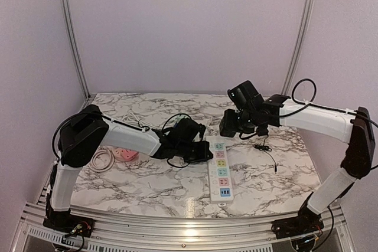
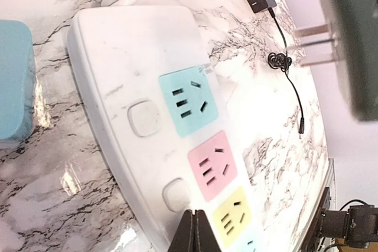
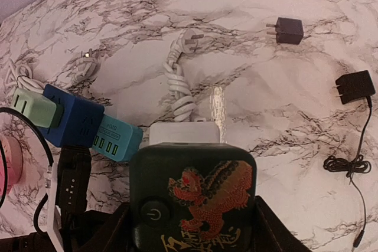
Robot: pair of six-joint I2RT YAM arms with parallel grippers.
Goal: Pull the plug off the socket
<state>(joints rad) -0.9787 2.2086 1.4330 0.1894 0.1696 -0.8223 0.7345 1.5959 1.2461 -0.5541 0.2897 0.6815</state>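
So the plug (image 3: 195,199) here is a chunky dark green block with a red dragon printed on it and a round power button. The right gripper (image 1: 231,127) has it clamped, one finger on each side of the block. From the left wrist camera you can see its three prongs (image 2: 313,44) sticking out bare in the air, so it's out of the socket and hanging above the far end of the white power strip (image 2: 130,69), not touching it. The strip lies flat on the marble table (image 1: 147,184), with a teal socket (image 2: 188,101), a pink one (image 2: 214,166) and a yellow one (image 2: 236,216) in a row, all empty as far as I can see. The left gripper (image 2: 195,231) has its fingertips pinched together with nothing between them, and they sit right at the strip's edge near the pink and yellow sockets. I can't tell if they're actually pressing on it. Just past the strip's far end are its coiled white cord (image 3: 180,87) and a blue cube adapter (image 3: 74,116). A black charger (image 3: 354,87) with a thin cable lies off to the right, well clear of the strip.
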